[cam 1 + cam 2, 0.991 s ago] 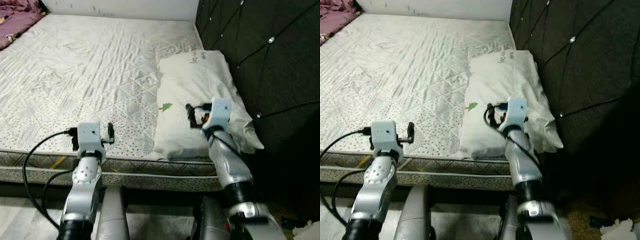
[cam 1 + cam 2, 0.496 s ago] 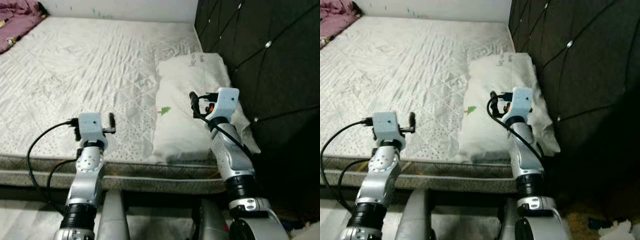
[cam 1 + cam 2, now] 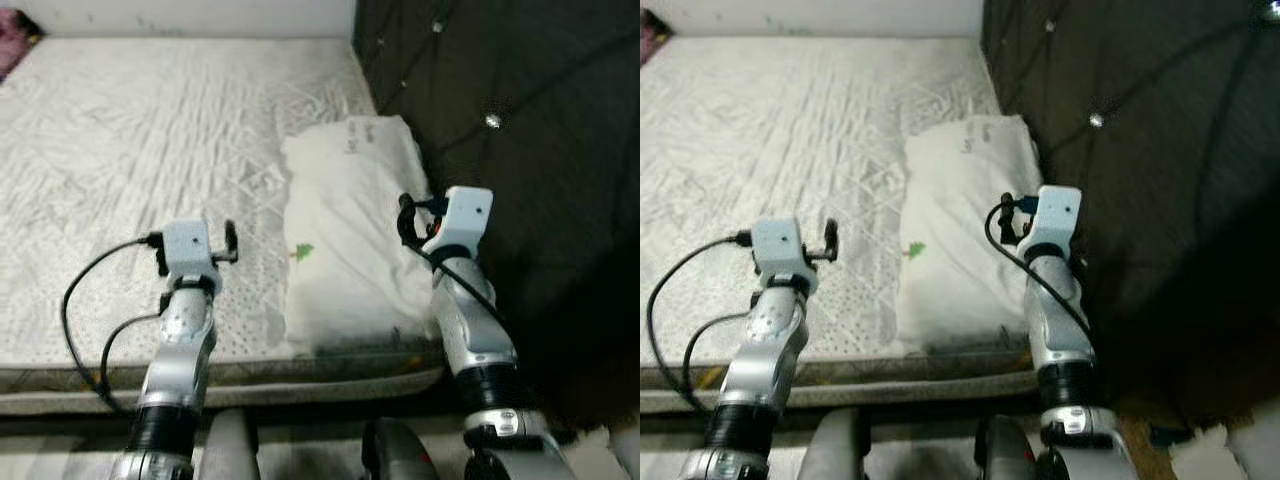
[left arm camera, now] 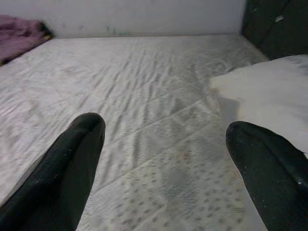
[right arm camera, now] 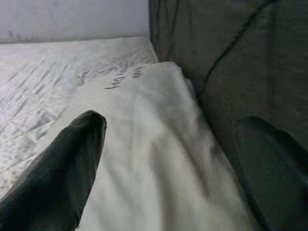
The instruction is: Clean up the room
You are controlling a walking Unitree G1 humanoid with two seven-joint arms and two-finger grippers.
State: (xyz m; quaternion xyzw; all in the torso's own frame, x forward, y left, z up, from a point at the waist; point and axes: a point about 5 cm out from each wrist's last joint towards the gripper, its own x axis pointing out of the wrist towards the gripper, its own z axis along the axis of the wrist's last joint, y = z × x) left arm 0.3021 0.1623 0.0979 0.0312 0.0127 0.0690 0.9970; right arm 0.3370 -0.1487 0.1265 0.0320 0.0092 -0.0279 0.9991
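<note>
Both arms have risen; right fingers [image 5: 168,163] spread wide above the pillow [image 3: 345,235], left fingers [image 4: 178,168] wide over the mattress [image 3: 140,150]. Soft, light pillow: pinch its near edge.

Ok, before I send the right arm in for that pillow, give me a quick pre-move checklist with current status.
1. Right gripper open: ok, fingers spread wide.
2. Right gripper lined up with pillow: ok, pillow lies between its fingers in the wrist view.
3. Pillow free of other items: ok, nothing rests on it.
4. Clearance from the dark headboard: not ok, pillow lies right against it.
5. Left gripper out of the way: ok, open over bare mattress.
6. Contact with pillow: none.
</note>
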